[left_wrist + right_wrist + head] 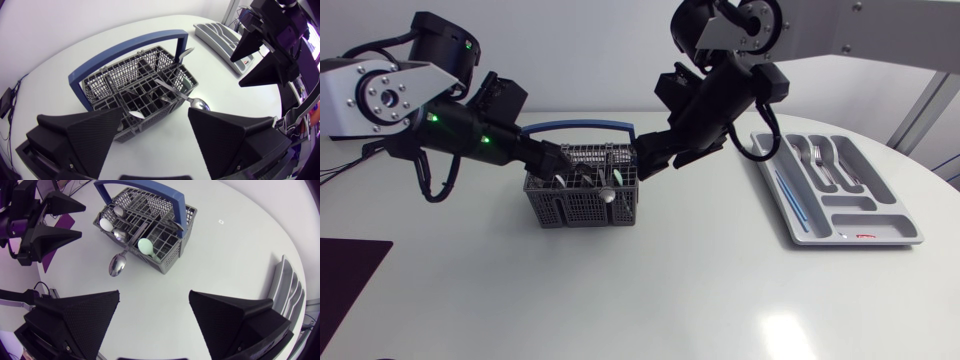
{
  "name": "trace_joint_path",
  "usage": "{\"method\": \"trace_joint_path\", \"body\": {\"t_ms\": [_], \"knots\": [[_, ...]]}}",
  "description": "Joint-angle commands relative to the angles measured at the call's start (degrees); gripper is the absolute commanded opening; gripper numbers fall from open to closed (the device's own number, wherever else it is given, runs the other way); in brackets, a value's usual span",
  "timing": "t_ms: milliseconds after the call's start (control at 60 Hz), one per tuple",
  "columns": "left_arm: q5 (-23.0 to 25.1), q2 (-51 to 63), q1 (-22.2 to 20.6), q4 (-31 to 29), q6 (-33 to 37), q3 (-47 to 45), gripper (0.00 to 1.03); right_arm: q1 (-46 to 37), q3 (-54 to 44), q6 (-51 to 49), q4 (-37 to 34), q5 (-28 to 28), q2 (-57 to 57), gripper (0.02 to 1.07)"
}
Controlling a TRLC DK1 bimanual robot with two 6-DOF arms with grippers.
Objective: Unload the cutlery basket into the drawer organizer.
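Left gripper (556, 163): wide, empty, at the left end of the basket (582, 196). Right gripper (647, 155): wide too, holding nothing, at the opposite end, close under the bend of the handle (575, 125). Left fingers (95, 137) spread over the basket's left end, not touching it.

Basket: mid-table, toward the back edge, well apart from the organizer (861, 215) at the right edge. Inside: a steel spoon (117, 266) leaning out over the rim, bowl hanging past the wall; a green spoon (146, 246) and a white spoon (106, 223) bowl-up in their cells. Forks (820, 165) lying in the organizer, plus a thin blue stick (790, 196) in the side slot.

Likely trouble:
- Two grippers crowding one small basket, so a clash of fingers if both go in together.
- Steel spoon apt to tip out onto the table if the basket gets nudged.
- Light basket apt to lift or slide if a piece snags in the mesh on the way up.
- Handle close overhead, so a straight pull from the middle cells could knock it
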Motion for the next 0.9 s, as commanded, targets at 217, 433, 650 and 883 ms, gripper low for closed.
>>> {"method": "trace_joint_path", "body": {"t_ms": [217,433,650,883], "knots": [[0.3,0.0,1.8,-2.4,0.6,3.2,0.91,2.8,9.3,3.0,-4.3,0.0,6.1,1.02],[0.4,-2.3,2.3,-1.7,2.1,0.8,0.91,4.8,12.0,3.8,-4.8,0.1,8.4,1.02],[2.4,-4.2,2.9,-1.0,3.3,-1.2,0.91,6.9,14.7,6.4,-5.2,0.4,11.2,1.02],[3.1,-6.0,3.1,0.3,3.7,-3.6,0.91,9.0,18.5,8.8,-6.4,2.6,14.3,1.02]]}}
